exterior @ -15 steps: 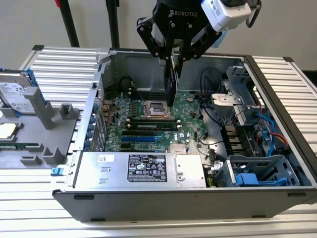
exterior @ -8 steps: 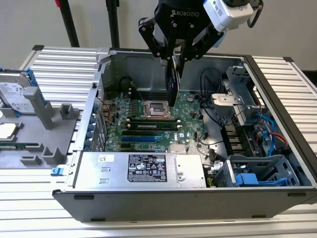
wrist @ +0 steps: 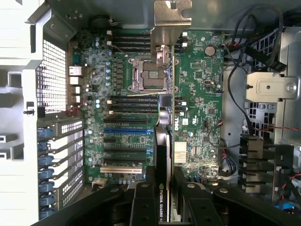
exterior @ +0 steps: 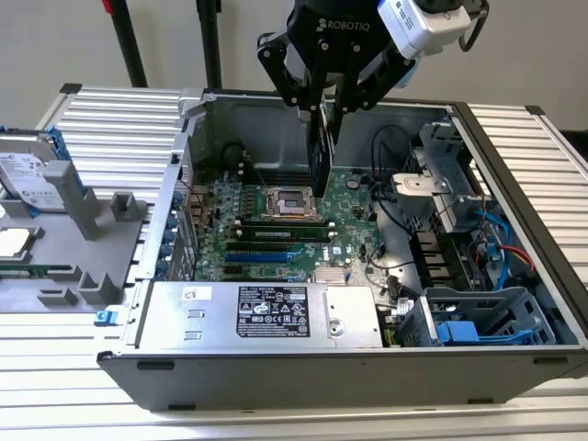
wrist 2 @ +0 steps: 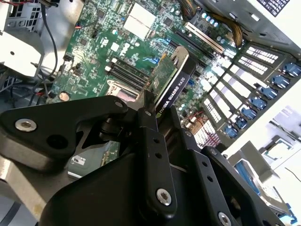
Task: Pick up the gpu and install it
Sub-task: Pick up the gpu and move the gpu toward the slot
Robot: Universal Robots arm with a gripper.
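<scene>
The gpu (exterior: 322,163) hangs edge-down above the motherboard (exterior: 266,234) inside the open computer case (exterior: 303,367). My gripper (exterior: 323,115) is shut on its upper edge. In the second wrist view the gpu (wrist 2: 171,77) shows a green board face, a black side and a silver end bracket, held between my black fingers (wrist 2: 149,123). Seen edge-on in the first wrist view, the gpu (wrist: 163,141) reaches from my gripper (wrist: 162,181) over the board, with its silver bracket (wrist: 170,21) at the far end. It is above the area beside the processor socket (wrist: 150,75), apart from the expansion slots (wrist: 124,136).
A grey power supply (exterior: 266,312) lines the case's near side. Black cables (exterior: 390,197) and a drive cage with blue clips (exterior: 478,322) fill the exterior view's right. Outside the case on the exterior view's left, a hard drive (exterior: 32,175) rests on a grey fixture (exterior: 83,248).
</scene>
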